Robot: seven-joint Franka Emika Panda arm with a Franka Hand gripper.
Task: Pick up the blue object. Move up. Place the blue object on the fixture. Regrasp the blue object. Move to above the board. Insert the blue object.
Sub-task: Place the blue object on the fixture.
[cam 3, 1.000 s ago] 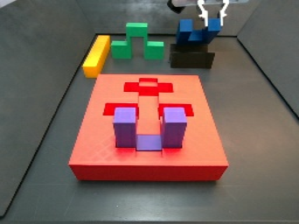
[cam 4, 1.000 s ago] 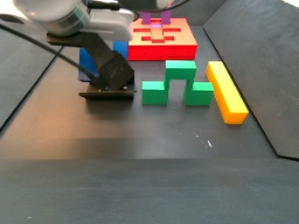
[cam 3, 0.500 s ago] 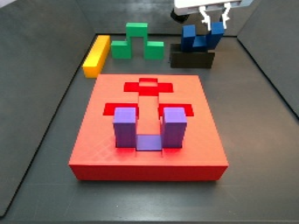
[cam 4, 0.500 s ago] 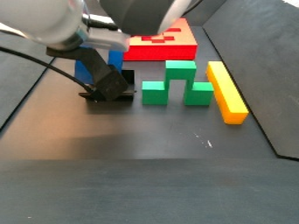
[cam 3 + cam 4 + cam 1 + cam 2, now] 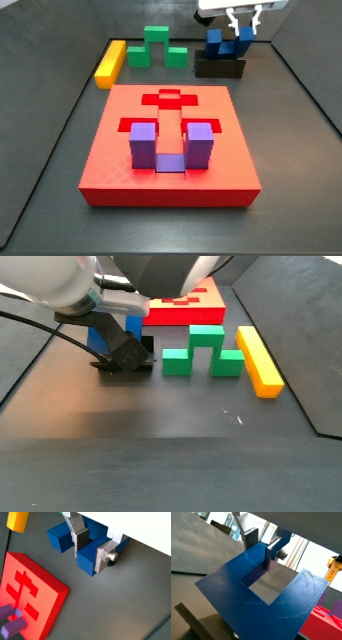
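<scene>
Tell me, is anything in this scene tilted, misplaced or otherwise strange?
One thing stands out: the saturated blue U-shaped plastic block sits tilted on the dark stepped fixture, not flat. The gripper is at it, one prong between its jaws. The purple U-shaped block stands upright in the large flat red board.

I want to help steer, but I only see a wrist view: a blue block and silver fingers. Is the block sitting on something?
Observer: Yes. In a side view the blue block sits on the fixture.
Operator: Where is the gripper?
Observer: The gripper reaches down to the block's top, beyond the far end of the board.
Operator: Is anything in the board?
Observer: A purple block stands in it, prongs up.
</scene>
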